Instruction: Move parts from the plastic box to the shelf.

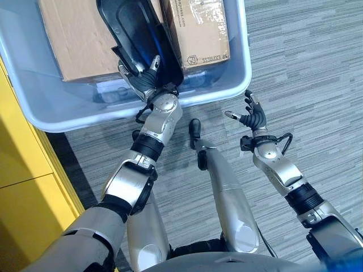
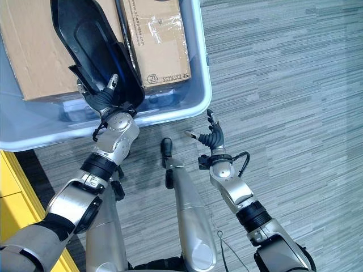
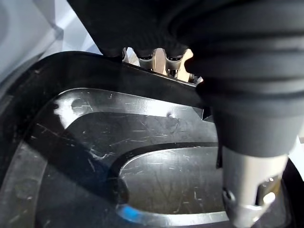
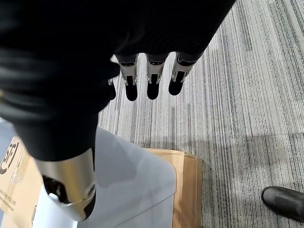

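A black moulded plastic part (image 1: 139, 34) is being reached for at its lower edge by the left hand (image 1: 148, 79), fingers spread open, above the pale blue plastic box (image 1: 238, 73); the pick-up step is judged underway; the right hand (image 1: 252, 116) is being held slack-fingered over carpet (image 1: 300, 68); next, gripping the part and lifting it clear of the cardboard boxes (image 1: 198, 31) is called for.

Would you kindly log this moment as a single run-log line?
left hand: open at black part | part: over plastic box, beside cardboard boxes | right hand: open, over carpet

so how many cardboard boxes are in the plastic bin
2: one cardboard box on the robot's left side of the plastic bin, another on its right, the black part between them. More may be hidden.
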Robot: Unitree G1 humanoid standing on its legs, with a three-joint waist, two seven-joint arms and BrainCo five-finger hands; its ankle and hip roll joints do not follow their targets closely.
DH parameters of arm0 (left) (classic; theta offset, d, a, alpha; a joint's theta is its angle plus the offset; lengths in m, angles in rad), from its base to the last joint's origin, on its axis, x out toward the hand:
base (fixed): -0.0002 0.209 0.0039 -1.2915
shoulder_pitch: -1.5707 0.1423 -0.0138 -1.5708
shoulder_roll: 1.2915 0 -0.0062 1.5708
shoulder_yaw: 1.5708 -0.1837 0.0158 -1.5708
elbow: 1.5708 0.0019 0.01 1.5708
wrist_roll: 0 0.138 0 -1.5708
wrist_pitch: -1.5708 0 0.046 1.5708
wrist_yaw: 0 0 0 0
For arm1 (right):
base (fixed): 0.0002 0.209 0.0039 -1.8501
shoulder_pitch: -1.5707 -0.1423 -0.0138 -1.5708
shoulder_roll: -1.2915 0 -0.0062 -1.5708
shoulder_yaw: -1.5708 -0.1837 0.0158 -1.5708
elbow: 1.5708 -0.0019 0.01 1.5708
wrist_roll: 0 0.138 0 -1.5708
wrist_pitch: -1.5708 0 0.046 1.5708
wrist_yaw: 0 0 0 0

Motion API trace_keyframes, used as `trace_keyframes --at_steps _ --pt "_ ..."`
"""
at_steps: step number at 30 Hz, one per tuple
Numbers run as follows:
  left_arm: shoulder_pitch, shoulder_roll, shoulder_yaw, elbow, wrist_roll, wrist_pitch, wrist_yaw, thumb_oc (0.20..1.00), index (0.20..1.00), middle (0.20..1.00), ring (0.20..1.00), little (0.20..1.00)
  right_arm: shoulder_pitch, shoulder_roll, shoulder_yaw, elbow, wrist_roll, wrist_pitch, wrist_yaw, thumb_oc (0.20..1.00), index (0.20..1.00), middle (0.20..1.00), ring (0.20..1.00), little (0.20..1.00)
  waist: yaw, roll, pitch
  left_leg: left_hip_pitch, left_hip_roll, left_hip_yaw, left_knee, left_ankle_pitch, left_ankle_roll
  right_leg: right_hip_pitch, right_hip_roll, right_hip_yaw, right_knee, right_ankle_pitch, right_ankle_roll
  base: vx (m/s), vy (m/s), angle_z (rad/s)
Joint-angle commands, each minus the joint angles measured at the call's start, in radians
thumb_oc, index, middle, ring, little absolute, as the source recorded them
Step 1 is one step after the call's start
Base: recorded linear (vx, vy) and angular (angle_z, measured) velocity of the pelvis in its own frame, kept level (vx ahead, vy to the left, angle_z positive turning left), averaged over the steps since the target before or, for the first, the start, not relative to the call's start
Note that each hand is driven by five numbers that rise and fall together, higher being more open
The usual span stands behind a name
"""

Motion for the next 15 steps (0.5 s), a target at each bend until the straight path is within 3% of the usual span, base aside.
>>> trace_keyframes --at_steps 1,2,3,15 --pt "0.072 -0.021 -0.022 0.096 -0.04 0.033 -0.028 1.0 1.0 1.0 1.0 1.0 -0.009 0.013 -0.017 -0.064 0.007 -0.056 -0.029 1.0 1.0 1.0 1.0 1.0 0.004 -0.086 -0.01 -0.107 0.007 -0.044 0.116 0.005 0.0 0.011 -0.041 -0.064 0.016 0.034 0.06 0.02 -0.057 0.04" --pt "0.071 -0.015 -0.021 0.098 -0.075 0.031 -0.027 0.426 0.426 0.426 0.426 0.426 -0.013 0.011 -0.022 -0.068 0.013 -0.05 -0.04 1.0 1.0 1.0 1.0 1.0 0.005 -0.088 -0.01 -0.112 0.006 -0.046 0.123 0.003 -0.001 0.008 -0.04 -0.066 0.022 0.034 0.061 0.02 -0.05 0.02" --pt "0.071 -0.016 -0.017 0.099 -0.087 0.025 -0.028 0.2 0.2 0.2 0.2 0.2 -0.014 0.01 -0.024 -0.07 0.019 -0.047 -0.046 1.0 1.0 1.0 1.0 1.0 0.004 -0.09 -0.01 -0.114 0.006 -0.047 0.126 0.001 0.0 0.006 -0.04 -0.066 0.023 0.033 0.06 0.02 -0.045 0.0" --pt "0.08 -0.009 0.003 0.092 -0.041 -0.057 -0.02 0.2 0.2 0.2 0.2 0.2 0.0 0.013 -0.023 -0.064 0.02 -0.073 -0.047 1.0 1.0 1.0 1.0 1.0 0.001 -0.086 -0.01 -0.095 0.002 -0.041 0.123 -0.005 0.002 0.02 -0.036 -0.059 0.017 0.033 0.06 0.0 -0.003 0.0"
